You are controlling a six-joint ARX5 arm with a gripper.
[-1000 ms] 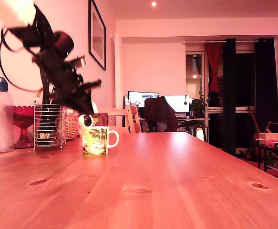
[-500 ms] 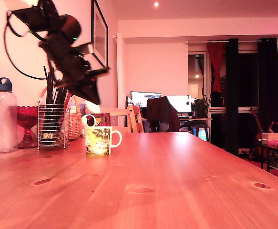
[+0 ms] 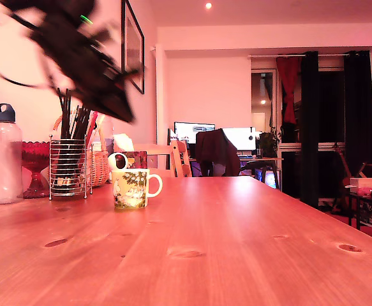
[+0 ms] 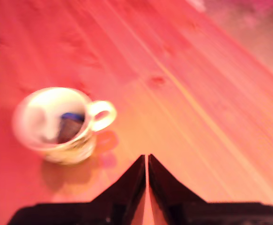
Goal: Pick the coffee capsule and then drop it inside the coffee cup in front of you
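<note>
The coffee cup point(image 3: 133, 188) stands upright on the wooden bench point(image 3: 237, 242), its white loop handle turned toward the exterior view's right. From the cup toward the exterior view's right, the bench top is bare all the way to its far edge and side edge, a wide open stretch of planks. On the cup's other side, toward the exterior view's left, the room is tighter: a wire utensil holder point(image 3: 68, 167) full of dark utensils stands near it, then a red glass bowl point(image 3: 35, 164), then a clear water bottle point(image 3: 4, 156) with a dark cap; a wicker basket point(image 3: 98, 166) sits behind the holder.

In the wrist view a dark coffee capsule point(image 4: 70, 129) lies inside the cup point(image 4: 61, 125), leaning against its inner wall.

The arm point(image 3: 77, 57) is motion-blurred, raised well above the cup and the holder, slanting down toward the cup. The gripper point(image 4: 147, 161) points down at the bare bench beside the cup's handle, its jaws closed together with only a thin slit between them, holding nothing
</note>
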